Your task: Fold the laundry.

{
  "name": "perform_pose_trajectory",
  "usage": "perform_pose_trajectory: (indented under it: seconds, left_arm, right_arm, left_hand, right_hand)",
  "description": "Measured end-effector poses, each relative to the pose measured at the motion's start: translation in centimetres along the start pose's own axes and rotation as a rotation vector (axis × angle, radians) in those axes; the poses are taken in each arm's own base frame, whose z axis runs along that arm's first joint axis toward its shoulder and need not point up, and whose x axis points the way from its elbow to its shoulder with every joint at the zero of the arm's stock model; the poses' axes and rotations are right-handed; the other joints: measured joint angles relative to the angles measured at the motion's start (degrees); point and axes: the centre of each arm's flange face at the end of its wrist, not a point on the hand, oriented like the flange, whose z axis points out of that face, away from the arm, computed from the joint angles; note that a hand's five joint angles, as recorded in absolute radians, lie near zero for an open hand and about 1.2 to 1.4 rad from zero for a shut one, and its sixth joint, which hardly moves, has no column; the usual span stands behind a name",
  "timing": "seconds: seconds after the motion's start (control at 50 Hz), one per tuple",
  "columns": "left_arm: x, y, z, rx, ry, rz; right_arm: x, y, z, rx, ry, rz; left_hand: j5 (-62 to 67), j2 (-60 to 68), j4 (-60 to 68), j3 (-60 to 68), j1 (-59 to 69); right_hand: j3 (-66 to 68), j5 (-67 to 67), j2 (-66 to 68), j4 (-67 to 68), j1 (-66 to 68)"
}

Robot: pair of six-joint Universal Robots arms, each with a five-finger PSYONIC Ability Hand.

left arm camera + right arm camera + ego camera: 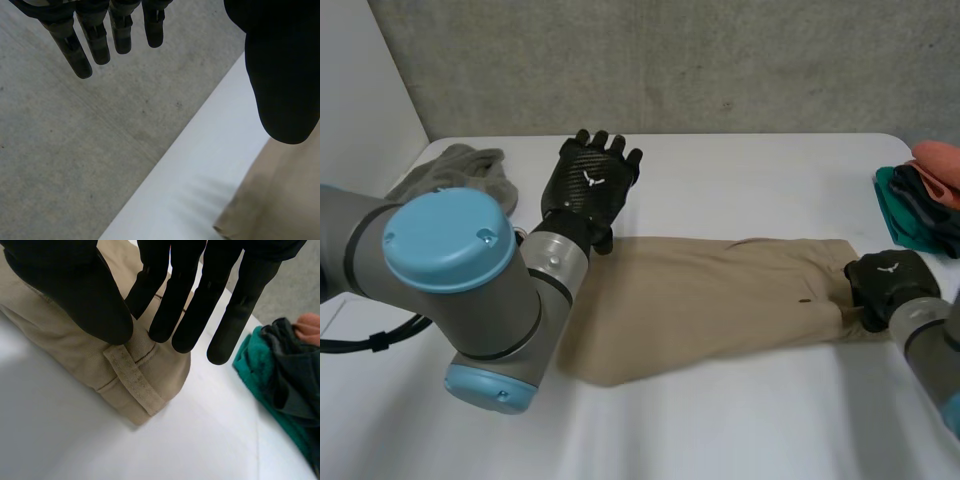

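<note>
Tan trousers lie flat across the white table, folded lengthwise. My left hand is raised above their left end with its fingers straight and spread, touching nothing; the tan cloth lies under its thumb. My right hand sits on the waistband corner at the right end. In the right wrist view its thumb and fingertips close together on the waistband, just above a belt loop.
A crumpled grey garment lies at the back left of the table. A pile of folded teal, dark and orange clothes sits at the right edge, close beside my right hand. A concrete wall stands behind the table.
</note>
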Motion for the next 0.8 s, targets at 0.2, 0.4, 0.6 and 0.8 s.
perform_pose_trajectory:
  seconds: [0.2,0.4,0.6,0.8]
  left_arm:
    - [-0.5,-0.7,-0.5,0.012,-0.011,-0.001]
    - [-2.7,-1.2,-1.3,0.015,-0.056,-0.007]
    - [-5.2,-1.9,-2.2,0.03,-0.112,-0.088]
    - [-5.8,-1.3,-2.2,0.015,-0.128,-0.13]
  right_arm:
    - [1.2,-1.5,-0.7,0.089,-0.014,-0.065]
    - [-0.4,-7.6,-1.5,0.321,0.07,-0.339]
    - [-17.9,-9.4,-9.4,0.822,-0.489,-0.575]
    - [-20.5,-8.2,-9.5,0.733,-0.599,-0.537]
  left_hand:
    - [0.0,0.0,0.0,0.0,0.0]
    - [0.0,0.0,0.0,0.0,0.0]
    - [0.0,0.0,0.0,0.0,0.0]
    - [0.0,0.0,0.0,0.0,0.0]
  right_hand:
    - [0.0,0.65,0.0,0.01,1.87]
    - [0.24,0.65,0.0,0.08,2.8]
    - [0.26,0.66,0.35,0.1,2.8]
    - [-46.78,-45.48,-47.67,-47.54,-42.8]
